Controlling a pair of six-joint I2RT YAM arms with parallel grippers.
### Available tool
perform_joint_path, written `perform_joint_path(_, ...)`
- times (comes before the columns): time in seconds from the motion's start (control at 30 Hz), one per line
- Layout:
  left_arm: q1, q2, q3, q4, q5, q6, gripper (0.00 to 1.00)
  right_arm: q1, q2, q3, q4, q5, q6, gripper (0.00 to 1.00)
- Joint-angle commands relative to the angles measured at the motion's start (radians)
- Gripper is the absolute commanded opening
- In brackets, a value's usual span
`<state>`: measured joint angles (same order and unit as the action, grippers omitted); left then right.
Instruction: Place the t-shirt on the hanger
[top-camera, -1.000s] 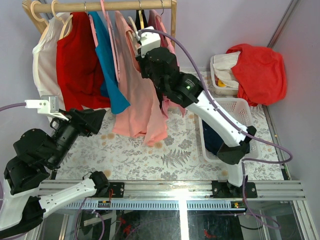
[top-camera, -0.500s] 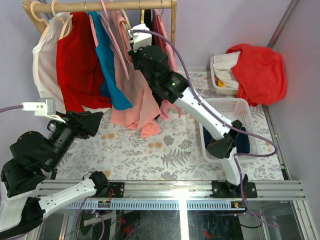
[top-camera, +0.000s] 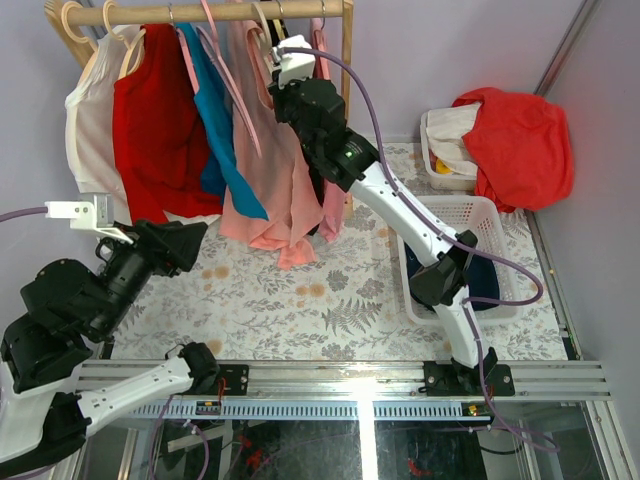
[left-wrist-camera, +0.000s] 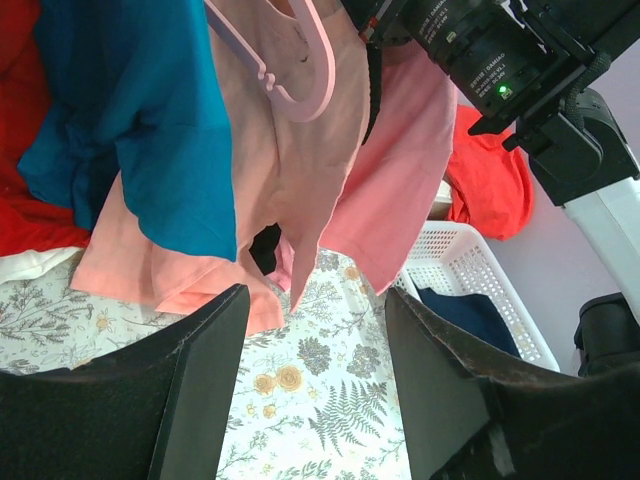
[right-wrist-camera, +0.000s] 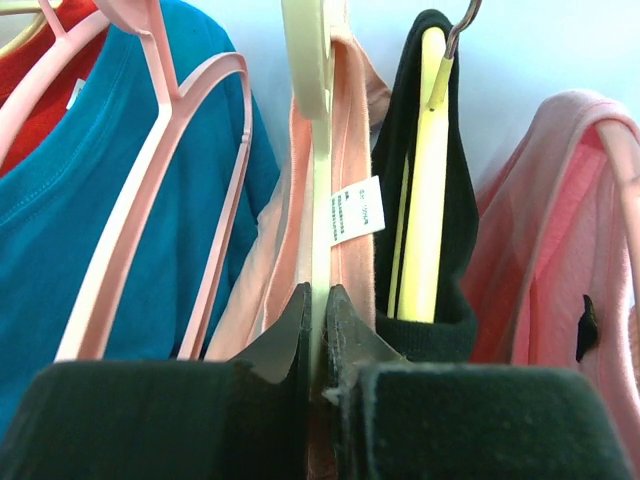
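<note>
Left gripper (left-wrist-camera: 315, 295): near left, above the surface (top-camera: 330, 300), jaws apart, nothing between them.
Surface: fern-printed; a white basket (top-camera: 470, 215) sits on its right side.
T-shirt (top-camera: 290, 190): salmon, hanging limp on the hanger (right-wrist-camera: 320, 180) at the far side, with a blue shirt (top-camera: 215, 110) to its left and a black garment (right-wrist-camera: 400, 150) to its right.
Right gripper (right-wrist-camera: 320, 300): raised to the far wooden rail (top-camera: 220, 12), jaws clamped on the cream hanger's body.
Hook: whether it sits over the rail, I cannot tell.
</note>
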<state>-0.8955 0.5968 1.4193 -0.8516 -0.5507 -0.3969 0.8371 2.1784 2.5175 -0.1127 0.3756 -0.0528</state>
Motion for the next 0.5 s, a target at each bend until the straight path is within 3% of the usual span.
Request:
perform_joint_path(0.0,0.007,0.031,0.024,0.009,-0.002,0.015,0.57,-0.033,-0.014,0.072,0.235,-0.048,0.019,0.00)
perform_joint_path(0.47,0.007,0.061,0.054,-0.001,0.014,-0.005,0.56,-0.105,0.020,0.073,0.309,-0.115,0.093,0.00)
